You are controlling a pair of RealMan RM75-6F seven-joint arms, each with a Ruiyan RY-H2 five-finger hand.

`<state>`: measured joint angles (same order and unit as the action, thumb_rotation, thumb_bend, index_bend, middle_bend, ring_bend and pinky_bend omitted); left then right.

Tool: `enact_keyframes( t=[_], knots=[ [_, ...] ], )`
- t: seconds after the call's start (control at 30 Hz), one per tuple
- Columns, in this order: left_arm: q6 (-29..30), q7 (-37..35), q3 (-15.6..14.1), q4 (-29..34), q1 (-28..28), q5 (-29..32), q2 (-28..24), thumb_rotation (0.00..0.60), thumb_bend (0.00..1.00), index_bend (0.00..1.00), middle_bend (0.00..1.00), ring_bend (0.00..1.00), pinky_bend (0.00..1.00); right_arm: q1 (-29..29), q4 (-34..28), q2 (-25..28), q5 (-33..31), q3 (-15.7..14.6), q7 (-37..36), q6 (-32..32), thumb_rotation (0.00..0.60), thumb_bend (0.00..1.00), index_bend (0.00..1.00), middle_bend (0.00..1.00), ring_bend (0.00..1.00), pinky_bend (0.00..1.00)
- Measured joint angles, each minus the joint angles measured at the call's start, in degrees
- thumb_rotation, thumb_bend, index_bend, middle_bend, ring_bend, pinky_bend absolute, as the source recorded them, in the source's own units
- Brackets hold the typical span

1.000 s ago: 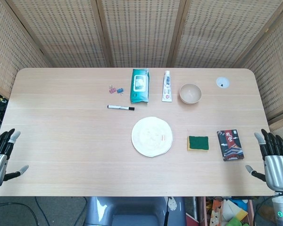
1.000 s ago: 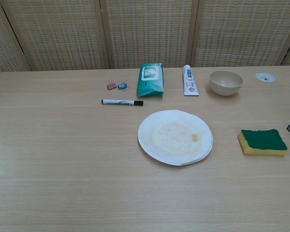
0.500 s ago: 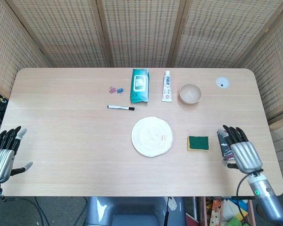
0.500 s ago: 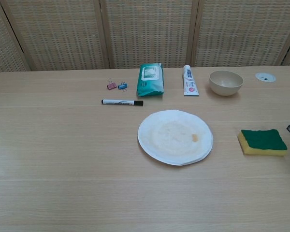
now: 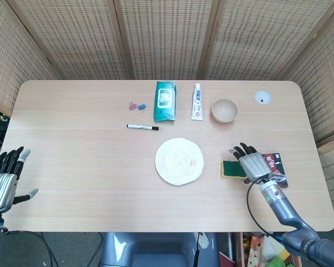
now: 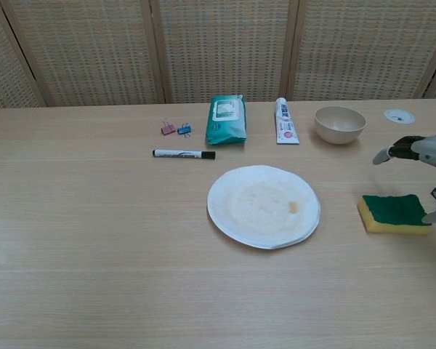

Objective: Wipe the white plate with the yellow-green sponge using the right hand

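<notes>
I hold my right hand (image 5: 251, 164) w/ fingers spread, empty, just over the sponge (image 5: 231, 168), ready to grab. Sponge lies on the worktop (image 5: 72, 161) right of the plate (image 5: 179, 161), apart. Left hand (image 5: 3, 183) idles at the edge, fingers apart, holding nothing.

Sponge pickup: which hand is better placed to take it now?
The right hand. It hovers open right over the yellow-green sponge, beside the white plate. The left hand hovers over the table's far left edge.
</notes>
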<state>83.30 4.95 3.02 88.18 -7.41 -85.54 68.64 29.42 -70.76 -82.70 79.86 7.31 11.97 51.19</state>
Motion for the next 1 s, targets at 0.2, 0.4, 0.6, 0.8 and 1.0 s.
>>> enact_keyframes(
  t=[0.2, 0.4, 0.6, 0.8, 1.0],
  knots=[
    [0.43, 0.25, -0.11, -0.06, 0.01, -0.44, 0.13, 0.6, 0.0, 0.0, 0.0, 0.0, 0.0, 1.62, 1.98, -2.97, -0.22, -0.34, 1.9, -0.52, 0.6, 0.0, 0.18, 0.19, 0.11, 0.24],
    [0.6, 0.73, -0.19, 0.21, 0.04, -0.44, 0.2, 0.6, 0.0, 0.0, 0.0, 0.0, 0.0, 3.09, 4.63, -5.53, -0.84, -0.88, 3.07, -1.79, 0.6, 0.0, 0.19, 0.22, 0.13, 0.26],
    [0.47, 0.58, 0.0, 0.23, -0.03, 0.03, 0.13, 0.6, 0.0, 0.0, 0.0, 0.0, 0.0, 4.2, 8.69, -8.45, -1.48, -1.52, 2.82, -2.88, 0.6, 0.0, 0.21, 0.26, 0.17, 0.33],
    [0.39, 0.39, 0.14, 0.23, -0.1, 0.32, 0.06, 0.6, 0.0, 0.0, 0.0, 0.0, 0.0, 4.67, 11.7, -10.33, -0.21, -2.06, 0.97, -1.32, 0.6, 0.0, 0.3, 0.37, 0.28, 0.46],
    [0.42, 0.4, 0.18, 0.36, -0.11, 0.46, -0.04, 0.6, 0.0, 0.0, 0.0, 0.0, 0.0, 5.19, 15.07, -12.25, 1.85, -2.94, -0.79, 0.35, 0.6, 0.1, 0.32, 0.44, 0.38, 0.59]
  ],
)
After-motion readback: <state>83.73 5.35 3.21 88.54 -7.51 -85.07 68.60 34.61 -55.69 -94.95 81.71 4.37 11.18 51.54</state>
